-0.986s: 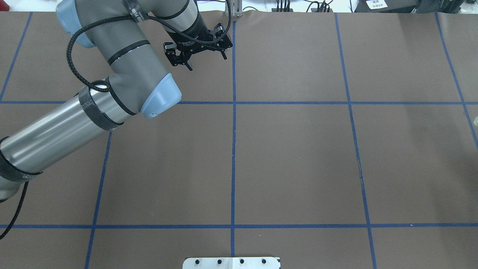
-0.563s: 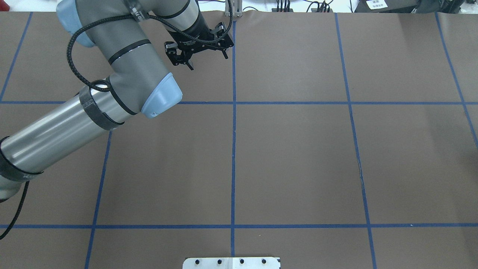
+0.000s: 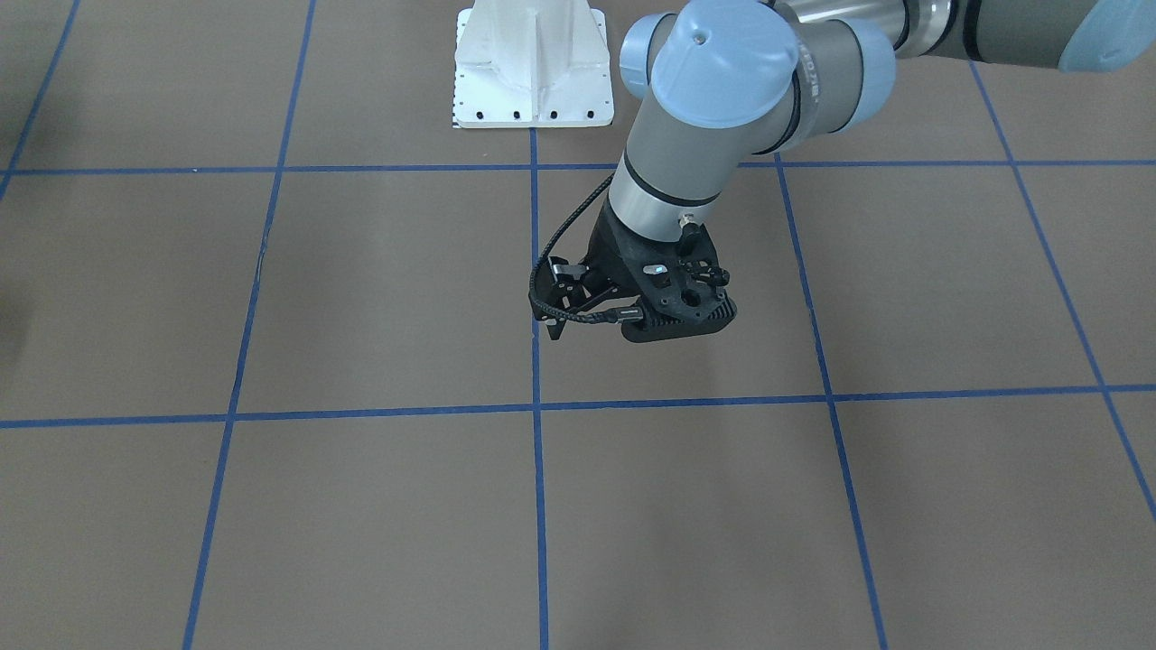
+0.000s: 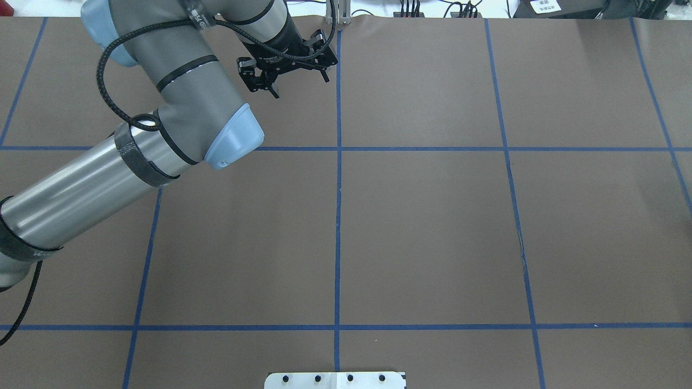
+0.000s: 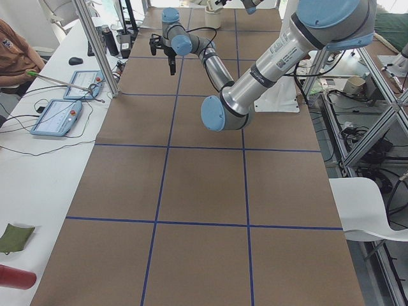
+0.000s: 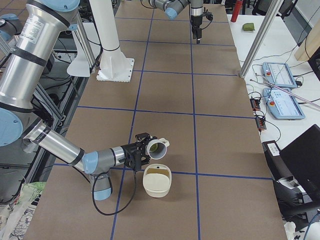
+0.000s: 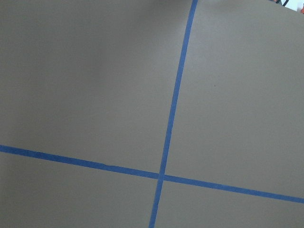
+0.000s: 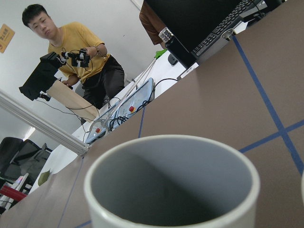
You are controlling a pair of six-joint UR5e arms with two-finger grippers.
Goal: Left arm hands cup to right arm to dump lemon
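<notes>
A brown table (image 4: 432,227) crossed by blue tape lines (image 4: 338,216) fills the scene. On the robot's left, the left arm (image 4: 178,92) reaches out over the table. The left gripper (image 4: 297,78) hangs there with its fingers spread and nothing between them, well apart from the cup.

At the robot's right end, the right arm (image 6: 55,144) lies low. The cup (image 8: 171,180) sits at the tip of the right gripper (image 6: 149,150), and that gripper is clamped on it. A cream-white vessel (image 6: 157,182) is just beside the cup.

The hand-over looks done, and the dump is the step in hand. The cup's long axis is well off upright, mouth mostly sideways. A dull greenish patch in it may be the lemon (image 6: 158,148). Next, the wrist must roll until the mouth points down.
</notes>
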